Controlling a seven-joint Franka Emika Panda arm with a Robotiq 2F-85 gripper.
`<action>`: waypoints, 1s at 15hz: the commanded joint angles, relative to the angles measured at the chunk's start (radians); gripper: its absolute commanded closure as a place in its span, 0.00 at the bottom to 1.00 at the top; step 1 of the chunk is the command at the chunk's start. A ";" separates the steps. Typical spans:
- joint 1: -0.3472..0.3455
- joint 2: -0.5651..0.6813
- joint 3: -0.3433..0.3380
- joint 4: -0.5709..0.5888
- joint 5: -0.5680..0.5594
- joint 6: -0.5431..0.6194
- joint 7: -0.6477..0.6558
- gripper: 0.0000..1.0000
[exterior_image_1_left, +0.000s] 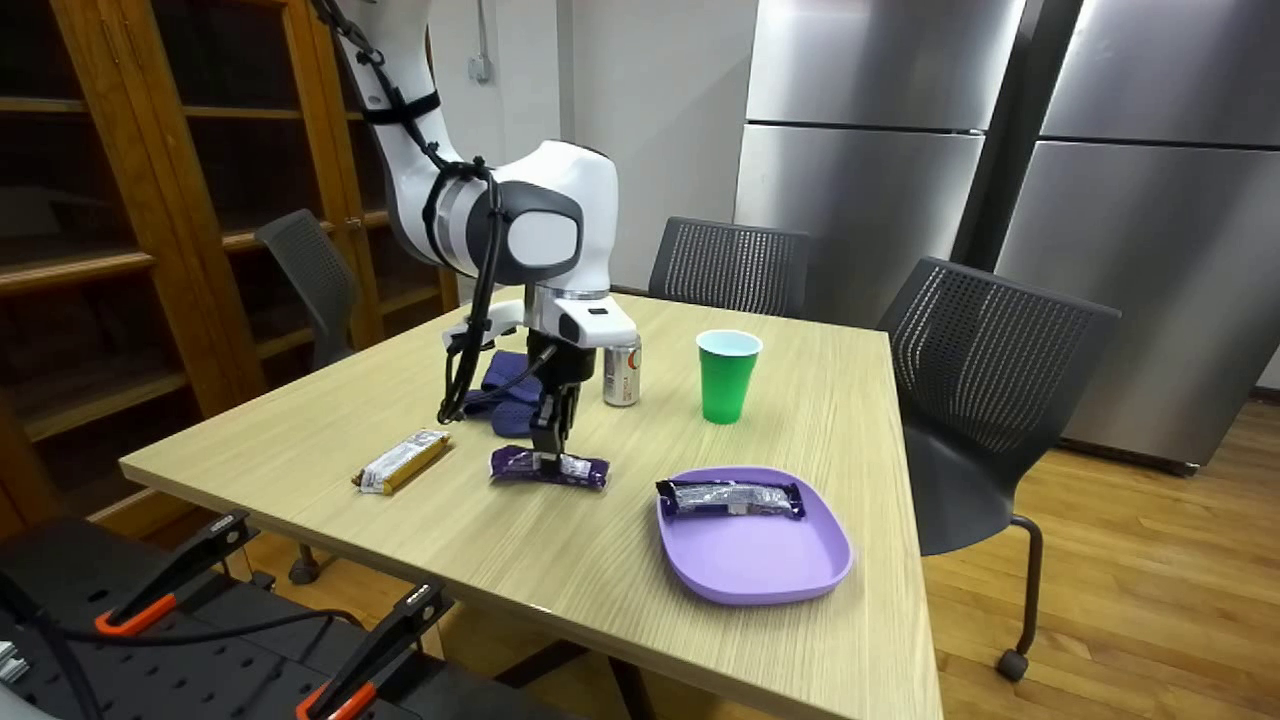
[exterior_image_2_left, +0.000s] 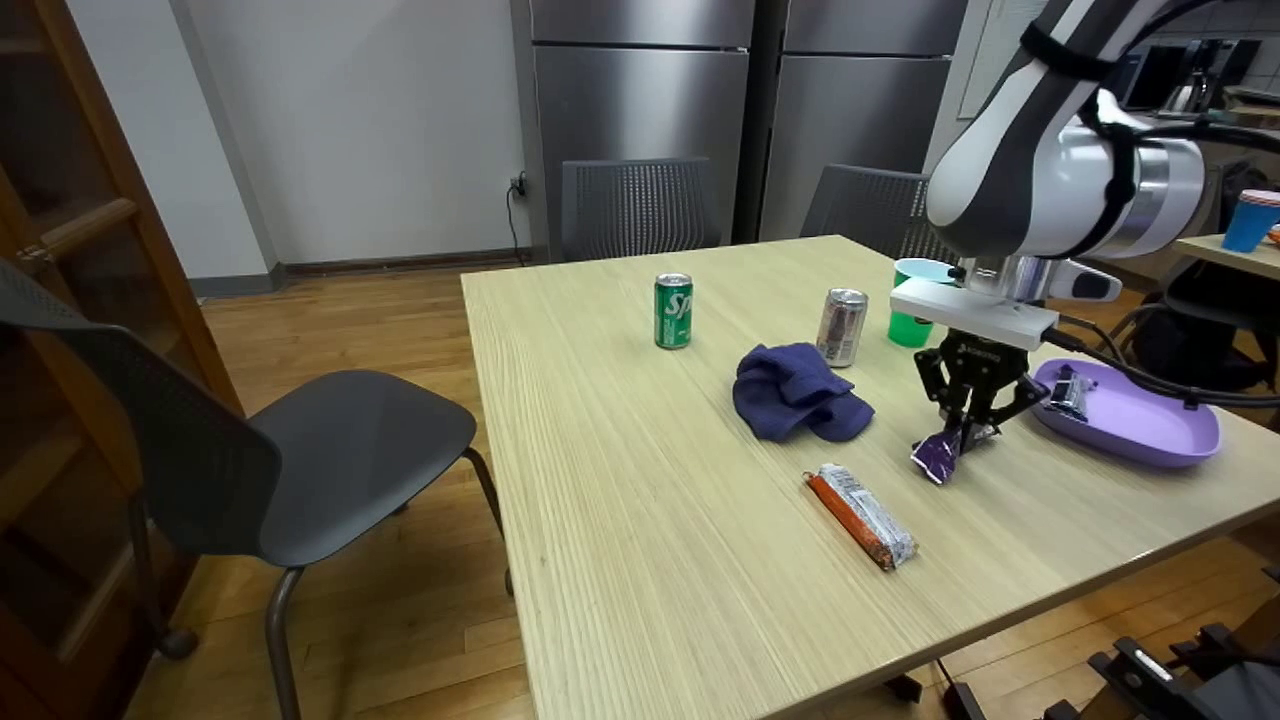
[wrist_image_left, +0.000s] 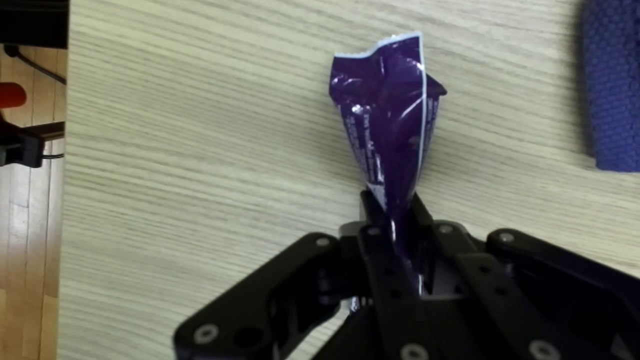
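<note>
Purple-wrapped snack bar (wrist_image_left: 385, 115) is seen against the counter (exterior_image_1_left: 560, 545), its crimped end pointing to 12 o'clock in the wrist view, long axis running 12 to 6; the gripper (wrist_image_left: 395, 204), narrowed to a slim gap, is clamped on its middle; a lilac plate (exterior_image_1_left: 760, 565) sits near, toward 4 o'clock in an exterior view

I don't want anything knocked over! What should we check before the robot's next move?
1. Gripper shut on the purple packet: ok, it pinches the wrapper.
2. Packet fully off the table: cannot tell.
3. Blue cloth apart from the packet: ok.
4. Green cup upright: ok.
5. Silver can upright: ok.
6. Lilac plate free of other things: not ok, a second packet lies on it.
</note>
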 joint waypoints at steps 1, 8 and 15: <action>-0.014 -0.039 0.009 -0.022 0.009 0.006 -0.004 0.97; -0.034 -0.120 -0.006 -0.039 -0.011 -0.007 -0.040 0.97; -0.079 -0.185 -0.045 -0.046 -0.035 -0.028 -0.118 0.97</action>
